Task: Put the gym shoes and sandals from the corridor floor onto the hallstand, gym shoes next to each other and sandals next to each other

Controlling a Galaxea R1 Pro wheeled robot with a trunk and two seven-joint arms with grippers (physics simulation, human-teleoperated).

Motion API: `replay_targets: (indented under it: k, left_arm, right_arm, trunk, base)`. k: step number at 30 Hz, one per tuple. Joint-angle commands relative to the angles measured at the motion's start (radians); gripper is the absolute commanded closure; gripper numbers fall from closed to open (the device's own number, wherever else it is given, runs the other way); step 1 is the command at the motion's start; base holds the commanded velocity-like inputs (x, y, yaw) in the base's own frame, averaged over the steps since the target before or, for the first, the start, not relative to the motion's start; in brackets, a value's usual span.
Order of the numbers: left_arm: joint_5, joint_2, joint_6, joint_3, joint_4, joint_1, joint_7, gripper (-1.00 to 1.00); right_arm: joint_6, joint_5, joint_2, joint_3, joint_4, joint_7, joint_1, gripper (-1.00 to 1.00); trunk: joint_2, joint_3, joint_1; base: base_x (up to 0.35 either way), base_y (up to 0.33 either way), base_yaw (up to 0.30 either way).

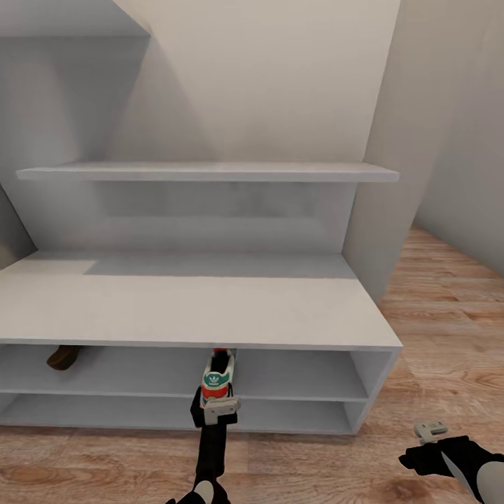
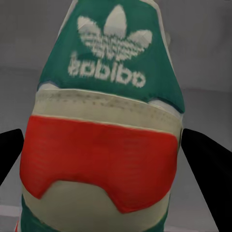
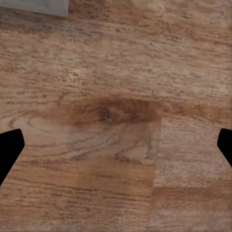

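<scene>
A white gym shoe (image 1: 214,376) with a teal heel tab and red-orange trim rests heel-out on the upper of the hallstand's (image 1: 196,301) two low open shelves, near the middle. My left gripper (image 1: 218,407) is shut on its heel. In the left wrist view the shoe's heel (image 2: 111,121) sits between the black fingers (image 2: 205,169). A brown sandal (image 1: 63,357) lies at the far left of that same shelf, partly hidden under the top. Low at the right, my right gripper (image 1: 430,430) hangs open over the wood-plank floor (image 3: 116,72) with nothing between its fingers.
Stepped wall shelves (image 1: 210,172) rise above the hallstand's broad flat top. A pale wall (image 1: 448,140) runs along the right, with bare floor (image 1: 441,329) between it and the hallstand's right end. A grey corner (image 3: 34,6) edges the right wrist view.
</scene>
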Motion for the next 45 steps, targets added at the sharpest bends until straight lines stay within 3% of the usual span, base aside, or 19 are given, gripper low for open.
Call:
replay_targets:
  k: [1, 3, 11, 45]
  left_arm:
    - [0.009, 0.000, 0.000, 0.000, 0.000, 0.000, -0.001, 1.00]
    - [0.032, 0.000, 0.000, 0.000, 0.000, 0.000, -0.002, 1.00]
    - [0.053, 0.000, 0.000, 0.001, 0.000, 0.000, -0.004, 1.00]
    - [0.058, 0.000, 0.000, -0.004, 0.000, 0.000, -0.005, 1.00]
  right_arm:
    - [0.000, 0.000, 0.000, 0.000, 0.000, 0.000, 0.000, -1.00]
    - [0.000, 0.000, 0.000, 0.000, 0.000, 0.000, 0.000, -1.00]
    - [0.000, 0.000, 0.000, 0.000, 0.000, 0.000, 0.000, -1.00]
    - [0.000, 0.000, 0.000, 0.000, 0.000, 0.000, 0.000, -1.00]
  trunk:
    - [0.000, 0.000, 0.000]
    - [0.000, 0.000, 0.000]
    - [0.000, 0.000, 0.000]
    - [0.000, 0.000, 0.000]
  base:
    - [0.000, 0.000, 0.000]
    - [0.000, 0.000, 0.000]
    - [0.000, 0.000, 0.000]
    - [0.050, 0.000, 0.000]
